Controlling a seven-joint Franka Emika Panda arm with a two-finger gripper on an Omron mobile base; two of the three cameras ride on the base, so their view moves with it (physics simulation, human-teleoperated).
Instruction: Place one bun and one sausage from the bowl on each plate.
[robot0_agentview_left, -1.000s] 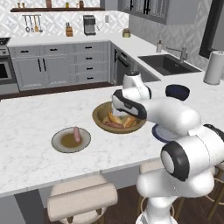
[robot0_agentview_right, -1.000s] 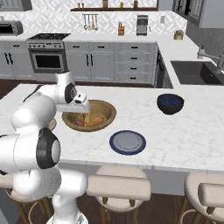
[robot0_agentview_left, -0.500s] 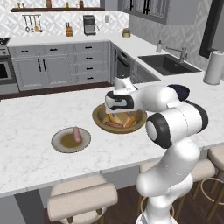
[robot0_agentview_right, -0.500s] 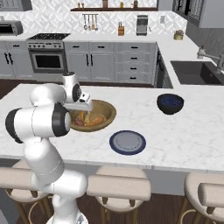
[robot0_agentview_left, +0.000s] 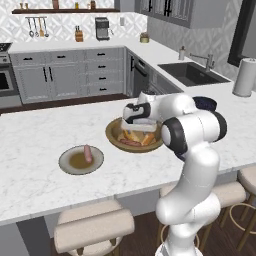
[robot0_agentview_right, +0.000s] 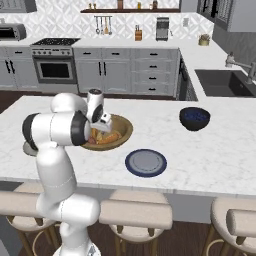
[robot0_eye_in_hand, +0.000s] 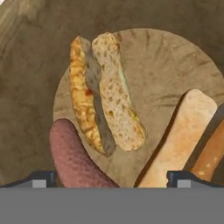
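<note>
The wooden bowl (robot0_agentview_left: 116, 136) (robot0_agentview_right: 124, 131) stands mid-counter. My gripper (robot0_agentview_left: 138, 130) (robot0_agentview_right: 102, 130) (robot0_eye_in_hand: 112, 179) hangs low over its inside, open, with nothing held. Straight below it the hand view shows a split bun (robot0_eye_in_hand: 107, 94), a reddish-brown sausage (robot0_eye_in_hand: 74, 159) lying between the fingertips (robot0_eye_in_hand: 43, 178), and a second bun (robot0_eye_in_hand: 181, 138) with its orange-brown half (robot0_eye_in_hand: 212, 153) at the right edge. The beige plate (robot0_agentview_left: 70, 162) lies left of the bowl with one sausage (robot0_agentview_left: 88, 152) on it. The dark blue-grey plate (robot0_agentview_right: 145, 163) sits bare in front of the bowl, to its right.
A small dark blue bowl (robot0_agentview_right: 194, 118) sits farther right on the counter, near the sink (robot0_agentview_left: 192, 72). A paper towel roll (robot0_agentview_left: 244, 76) stands at the far right. Stools (robot0_agentview_left: 95, 230) line the counter's near edge.
The arm has shifted slightly over the wooden bowl, and the hand has come down close over its contents.
</note>
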